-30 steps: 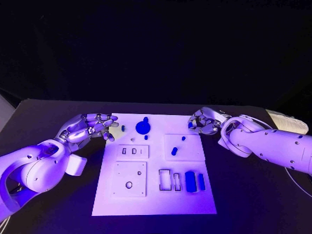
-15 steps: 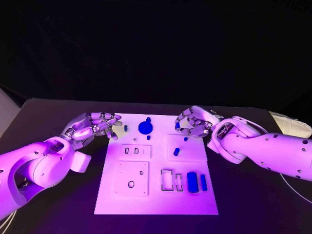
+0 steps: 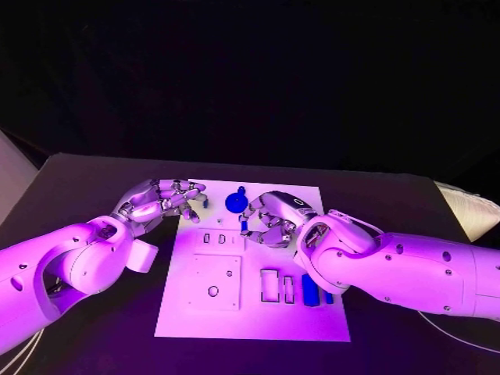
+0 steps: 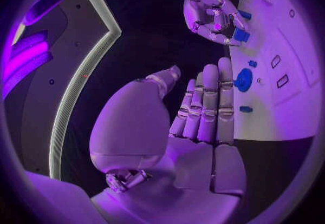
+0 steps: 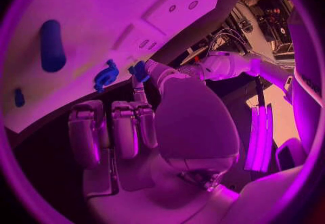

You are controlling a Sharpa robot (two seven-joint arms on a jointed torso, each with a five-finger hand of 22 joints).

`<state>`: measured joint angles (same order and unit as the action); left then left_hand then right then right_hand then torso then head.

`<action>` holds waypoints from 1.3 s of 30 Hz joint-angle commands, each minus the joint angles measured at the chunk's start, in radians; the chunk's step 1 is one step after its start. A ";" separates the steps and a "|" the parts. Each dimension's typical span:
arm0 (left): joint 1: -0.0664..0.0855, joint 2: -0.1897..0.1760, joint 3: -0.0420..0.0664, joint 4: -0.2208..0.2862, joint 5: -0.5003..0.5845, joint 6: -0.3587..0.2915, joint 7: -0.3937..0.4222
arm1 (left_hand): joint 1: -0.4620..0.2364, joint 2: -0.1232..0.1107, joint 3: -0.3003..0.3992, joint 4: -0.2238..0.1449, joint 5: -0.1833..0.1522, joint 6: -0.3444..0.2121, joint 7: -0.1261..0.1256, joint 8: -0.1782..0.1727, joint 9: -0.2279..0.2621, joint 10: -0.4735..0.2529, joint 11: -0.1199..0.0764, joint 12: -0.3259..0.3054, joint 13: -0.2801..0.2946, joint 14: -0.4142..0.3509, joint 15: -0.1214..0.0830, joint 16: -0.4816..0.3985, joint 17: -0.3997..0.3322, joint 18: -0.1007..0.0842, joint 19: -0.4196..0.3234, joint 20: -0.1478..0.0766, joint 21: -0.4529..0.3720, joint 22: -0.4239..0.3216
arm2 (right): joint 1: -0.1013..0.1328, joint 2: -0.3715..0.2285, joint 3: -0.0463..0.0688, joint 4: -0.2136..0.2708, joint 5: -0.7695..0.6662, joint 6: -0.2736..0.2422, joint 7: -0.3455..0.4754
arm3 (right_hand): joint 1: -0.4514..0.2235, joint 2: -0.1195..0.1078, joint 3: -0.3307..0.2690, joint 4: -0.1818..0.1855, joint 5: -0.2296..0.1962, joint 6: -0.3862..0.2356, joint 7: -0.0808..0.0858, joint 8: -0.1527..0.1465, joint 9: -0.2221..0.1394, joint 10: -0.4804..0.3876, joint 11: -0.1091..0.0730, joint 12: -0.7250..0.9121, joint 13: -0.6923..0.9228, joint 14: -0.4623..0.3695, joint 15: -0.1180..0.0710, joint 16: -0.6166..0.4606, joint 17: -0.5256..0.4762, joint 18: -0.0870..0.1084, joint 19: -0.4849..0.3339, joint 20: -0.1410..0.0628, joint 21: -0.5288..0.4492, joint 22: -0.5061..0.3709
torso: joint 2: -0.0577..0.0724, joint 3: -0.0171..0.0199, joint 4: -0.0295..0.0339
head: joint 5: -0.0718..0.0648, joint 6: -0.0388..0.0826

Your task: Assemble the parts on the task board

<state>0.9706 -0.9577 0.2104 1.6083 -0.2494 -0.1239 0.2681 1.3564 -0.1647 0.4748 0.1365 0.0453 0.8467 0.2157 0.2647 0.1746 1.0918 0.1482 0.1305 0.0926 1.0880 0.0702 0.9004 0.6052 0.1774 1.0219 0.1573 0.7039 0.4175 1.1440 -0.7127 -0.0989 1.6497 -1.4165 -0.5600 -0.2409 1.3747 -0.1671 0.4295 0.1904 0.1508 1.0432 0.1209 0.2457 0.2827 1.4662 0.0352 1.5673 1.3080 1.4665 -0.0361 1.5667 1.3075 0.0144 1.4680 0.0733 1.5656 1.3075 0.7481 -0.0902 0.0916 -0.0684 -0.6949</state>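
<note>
The right hand (image 3: 275, 219) hangs over the middle of the task board (image 3: 222, 328) with a small blue part (image 4: 240, 34) pinched in its fingers (image 5: 140, 113), which the left wrist view shows plainly and the right wrist view shows at the fingertips; the left hand (image 3: 160, 200) sits at the board's left far corner with its fingers (image 4: 206, 105) laid straight and side by side, grasping nothing. Just beside that left hand on the board stands a round blue part (image 3: 235, 202), and near the board's right side a long blue part (image 3: 308, 290) lies beside the empty slots. The likely risk is that the pinched piece, held only at the fingertips, twists or slips as it is lowered, so that it meets the edge of its recess tilted and jams or skips away across the board. A second risk is the two hands crowding each other, since they work close together near the round blue part, and a brush could knock it askew. The right forearm covers the right middle of the board in the head view, so the recess beneath the held piece cannot be made out, and the piece's exact shape is too small to tell. The worktop (image 3: 81, 180) is dark around the board
</note>
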 commanded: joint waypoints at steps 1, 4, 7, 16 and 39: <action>-0.004 0.004 0.001 0.001 -0.004 0.019 -0.003 | 0.004 0.002 -0.003 0.003 0.004 -0.007 0.010 -0.001 0.002 -0.005 0.001 0.007 0.001 -0.010 0.000 0.005 -0.001 0.004 -0.009 0.001 0.006 0.001 | -0.009 0.015 -0.001 0.005 -0.111 -0.019 -0.114 | -0.012 -0.004 0.003 0.001 0.004 0.015 -0.019 0.017 0.063 0.105 -0.010 0.003 0.263 0.103 -0.006 0.002 0.258 -0.014 0.103 -0.008 0.005 0.263 | -0.002 -0.0037 -0.0003 | 0.000 -0.003; -0.007 0.004 0.001 0.001 -0.005 0.018 -0.005 | 0.004 0.002 -0.003 0.003 0.004 -0.007 0.010 -0.001 0.002 -0.005 0.001 0.007 0.001 -0.010 0.000 0.005 -0.001 0.004 -0.009 0.001 0.006 0.001 | -0.018 0.033 -0.002 0.002 -0.138 -0.020 -0.141 | -0.017 -0.006 0.003 0.003 0.004 0.014 -0.019 0.019 0.064 0.105 -0.010 0.003 0.263 0.103 -0.006 0.002 0.257 -0.014 0.103 -0.008 0.005 0.263 | -0.001 -0.0034 -0.0002 | 0.000 -0.002; -0.009 0.005 0.001 0.001 -0.006 0.016 -0.007 | 0.005 0.003 -0.003 0.003 0.004 -0.007 0.009 -0.001 0.002 -0.005 0.001 0.008 0.001 -0.010 0.000 0.006 -0.002 0.004 -0.010 0.001 0.006 0.001 | -0.028 0.050 -0.002 -0.003 -0.162 -0.020 -0.162 | -0.023 -0.009 0.002 0.005 0.003 0.013 -0.019 0.021 0.064 0.105 -0.011 0.003 0.263 0.103 -0.006 0.001 0.257 -0.014 0.103 -0.009 0.005 0.263 | 0.000 -0.0026 0.0009 | 0.001 -0.001; -0.011 0.004 0.001 0.003 -0.007 0.016 -0.008 | 0.005 0.003 -0.003 0.002 0.004 -0.007 0.009 -0.001 0.002 -0.005 0.001 0.008 0.001 -0.010 0.000 0.006 -0.002 0.004 -0.010 0.001 0.007 0.001 | -0.048 0.086 -0.002 -0.026 -0.204 -0.027 -0.185 | -0.025 -0.010 0.002 0.006 0.003 0.013 -0.020 0.022 0.065 0.105 -0.011 0.003 0.263 0.103 -0.006 0.001 0.257 -0.014 0.103 -0.009 0.005 0.263 | 0.001 -0.0018 0.0030 | 0.007 -0.010; -0.011 0.004 0.001 0.002 -0.010 0.021 -0.010 | 0.005 0.003 -0.003 0.002 0.004 -0.007 0.009 -0.001 0.002 -0.005 0.001 0.008 0.001 -0.010 0.000 0.006 -0.002 0.004 -0.010 0.001 0.007 0.001 | -0.066 0.132 -0.003 -0.065 -0.247 -0.028 -0.204 | -0.031 -0.019 0.000 0.007 0.004 0.011 -0.020 0.024 0.066 0.105 -0.011 0.003 0.263 0.102 -0.007 0.000 0.255 -0.014 0.103 -0.010 0.005 0.263 | 0.001 -0.0006 -0.0007 | 0.017 -0.022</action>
<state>0.9598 -0.9555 0.2107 1.6084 -0.2550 -0.1218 0.2558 1.3563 -0.1647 0.4748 0.1365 0.0453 0.8468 0.2157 0.2647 0.1754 1.0919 0.1482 0.1346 0.0923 1.0880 0.0702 0.9004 0.6044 0.1774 1.0184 0.1608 0.7039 0.4172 1.0795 -0.5835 -0.1014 1.5869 -1.6375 -0.5850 -0.4360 1.3498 -0.1843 0.4291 0.1904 0.1504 1.0434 0.1137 0.2667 0.2828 1.4663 0.0280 1.5673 1.3074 1.4665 -0.0360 1.5667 1.3074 0.0144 1.4643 0.0698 1.5654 1.3081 0.7482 -0.0905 0.0913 -0.0509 -0.7157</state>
